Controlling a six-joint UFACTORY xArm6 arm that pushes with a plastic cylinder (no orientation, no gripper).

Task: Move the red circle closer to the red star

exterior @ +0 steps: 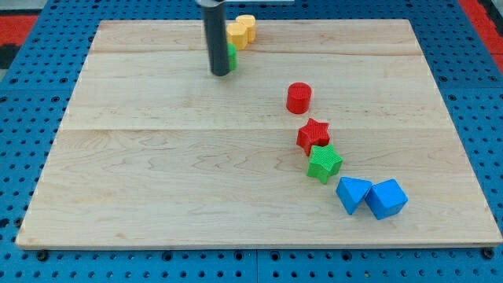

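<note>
The red circle [299,97] sits right of the board's middle. The red star [313,135] lies just below it and a little to the right, with a small gap between them. My tip [220,74] is at the upper middle of the board, well to the left of the red circle and above it in the view. The rod hides most of a green block [232,56] right beside it.
A green star [324,163] touches the red star's lower side. Two blue blocks [353,193] [386,198] lie at the lower right. Two yellow blocks [241,31] sit at the top edge near the rod. The wooden board [157,173] rests on a blue pegboard.
</note>
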